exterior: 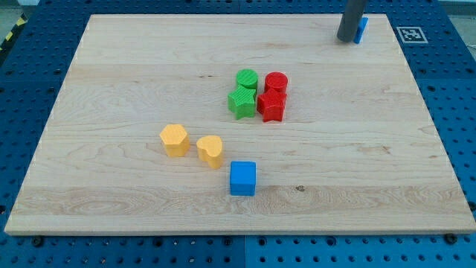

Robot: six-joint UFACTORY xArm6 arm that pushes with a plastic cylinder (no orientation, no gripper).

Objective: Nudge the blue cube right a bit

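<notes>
The blue cube (242, 178) sits on the wooden board (111, 89) below the view's centre. My tip (346, 39) is near the view's top right, far from the cube, touching or just left of a second blue block (361, 30) that the rod partly hides. That block's shape cannot be made out.
A yellow heart-like block (210, 151) lies just up-left of the blue cube, and a yellow hexagonal block (175, 140) further left. A green cylinder (247, 78), green star (242, 102), red cylinder (276, 82) and red star (271, 106) cluster at the centre.
</notes>
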